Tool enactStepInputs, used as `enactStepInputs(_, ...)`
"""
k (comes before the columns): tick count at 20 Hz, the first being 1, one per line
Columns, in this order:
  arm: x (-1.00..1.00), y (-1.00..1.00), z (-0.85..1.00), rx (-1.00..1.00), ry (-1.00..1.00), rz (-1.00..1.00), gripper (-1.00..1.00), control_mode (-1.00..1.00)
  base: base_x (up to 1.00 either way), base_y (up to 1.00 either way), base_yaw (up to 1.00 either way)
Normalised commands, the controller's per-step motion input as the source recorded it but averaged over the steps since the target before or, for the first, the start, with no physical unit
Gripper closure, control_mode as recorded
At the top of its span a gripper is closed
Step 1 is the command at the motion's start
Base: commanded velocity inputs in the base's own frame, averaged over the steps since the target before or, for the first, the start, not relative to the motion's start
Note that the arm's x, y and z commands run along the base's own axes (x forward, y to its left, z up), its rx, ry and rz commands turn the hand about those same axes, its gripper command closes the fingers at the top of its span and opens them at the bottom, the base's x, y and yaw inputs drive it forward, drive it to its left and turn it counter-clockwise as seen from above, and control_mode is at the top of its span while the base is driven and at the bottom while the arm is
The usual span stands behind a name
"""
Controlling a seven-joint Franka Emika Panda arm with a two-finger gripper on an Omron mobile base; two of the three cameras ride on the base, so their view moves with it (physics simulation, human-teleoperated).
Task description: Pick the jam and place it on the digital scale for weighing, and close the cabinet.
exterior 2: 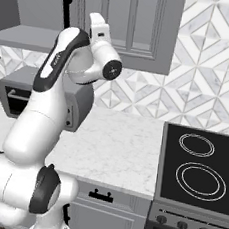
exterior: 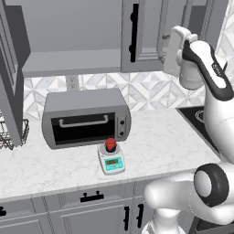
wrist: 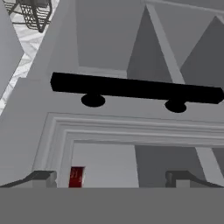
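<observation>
Left base view, taken from its left edge: a swung-out grey panelled door (exterior: 10, 73) of the grey upper wall cabinet (exterior: 68, 36) stands open beside a wire basket (exterior: 11, 132). Next comes a grey toaster oven (exterior: 86, 117) on the white marble countertop (exterior: 160, 146). Just in front of it, the small squat jam jar with a red top (exterior: 110, 145) sits on the round platter of the small white digital scale with a teal front panel (exterior: 112, 161), so the weighing step looks finished.

Further right, the hand (wrist: 109, 177) is raised near the other cabinet door (exterior: 146, 29) and its black vertical bar handle (exterior: 134, 32). Its dark fingertips (wrist: 43, 177) stand apart, holding nothing.

Closing the cabinet remains. My judgement: the open door lies well away on the far left, so a wide sweep across could clip the oven or knock the jar off the platter.
</observation>
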Motion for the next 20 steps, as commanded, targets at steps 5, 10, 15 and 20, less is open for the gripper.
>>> enactStepInputs(5, -1.00, -0.01, 0.14, 0.00, -0.22, 0.00, -1.00, -1.00, 0.00, 0.00, 0.00)
enactStepInputs(10, -1.00, 0.05, 0.23, 0.02, -0.02, 0.00, -1.00, -1.00, 0.00, 0.00, 0.00)
enactStepInputs(15, -1.00, 0.00, 0.05, 0.00, -0.11, 0.00, -1.00, -1.00, 0.00, 0.00, 0.00)
enactStepInputs(20, -0.79, 0.33, -0.06, -0.01, -0.05, 0.00, -1.00, -1.00, 0.00, 0.00, 0.00)
